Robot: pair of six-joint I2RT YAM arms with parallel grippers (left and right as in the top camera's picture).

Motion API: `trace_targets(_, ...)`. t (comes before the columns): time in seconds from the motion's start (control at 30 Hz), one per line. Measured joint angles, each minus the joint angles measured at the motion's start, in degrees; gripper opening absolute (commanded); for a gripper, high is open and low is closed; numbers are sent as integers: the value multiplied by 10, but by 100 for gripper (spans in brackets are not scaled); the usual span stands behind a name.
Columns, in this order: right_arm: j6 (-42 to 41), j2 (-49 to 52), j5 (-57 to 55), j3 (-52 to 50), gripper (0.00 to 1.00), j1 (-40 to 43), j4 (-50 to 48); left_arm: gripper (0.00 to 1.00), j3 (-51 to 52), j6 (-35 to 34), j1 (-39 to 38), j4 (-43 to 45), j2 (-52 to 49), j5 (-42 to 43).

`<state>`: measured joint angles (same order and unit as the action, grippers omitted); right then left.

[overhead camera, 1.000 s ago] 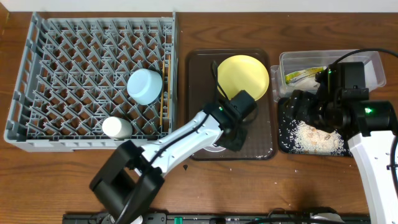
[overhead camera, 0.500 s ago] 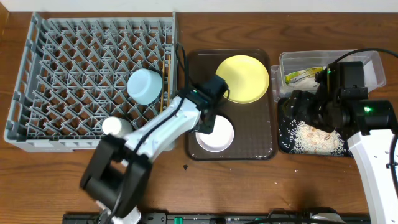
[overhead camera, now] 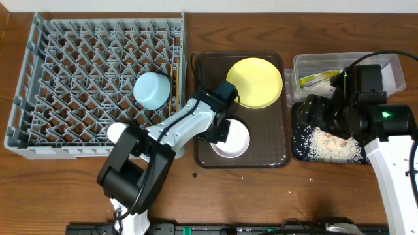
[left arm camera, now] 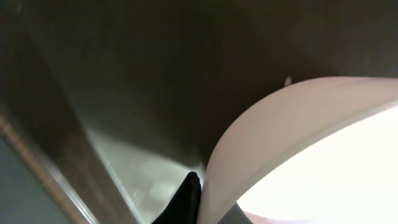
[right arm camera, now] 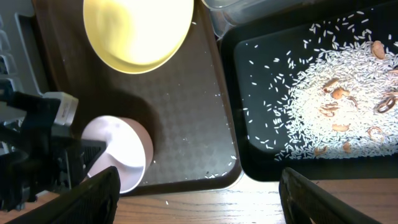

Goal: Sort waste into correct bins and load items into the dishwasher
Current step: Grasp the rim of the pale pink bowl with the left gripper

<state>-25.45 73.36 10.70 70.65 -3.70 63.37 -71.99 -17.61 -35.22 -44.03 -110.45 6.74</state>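
Left wrist: left jaws nearly closed, pinching white bowl (left arm camera: 298, 124) rim.

The left arm (overhead camera: 176, 127) reaches from the near edge up and to the right, its wrist bent downward. The left tool (overhead camera: 221, 130) sits at the left rim of a round white bowl (overhead camera: 234, 140). One dark finger (left arm camera: 186, 198) lies against the bowl's outer wall; whether it is clamped cannot be told. The right arm (overhead camera: 392, 163) rises from the right edge, and the right tool (right arm camera: 199, 199) hangs with its fingers spread wide.
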Motion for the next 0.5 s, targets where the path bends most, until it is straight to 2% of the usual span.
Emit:
trace_targets(0.2, 0, 0, 0, 0, 79, 0, 1, 7, -41, 8, 20, -73, 83, -34)
trace_targets(0.4, 0, 0, 0, 0, 80, 0, 1, 7, -97, 24, 65, -100, 248, -235)
trace_targets(0.5, 0, 0, 0, 0, 80, 0, 3, 8, -98, 51, 84, -109, 296, -330)
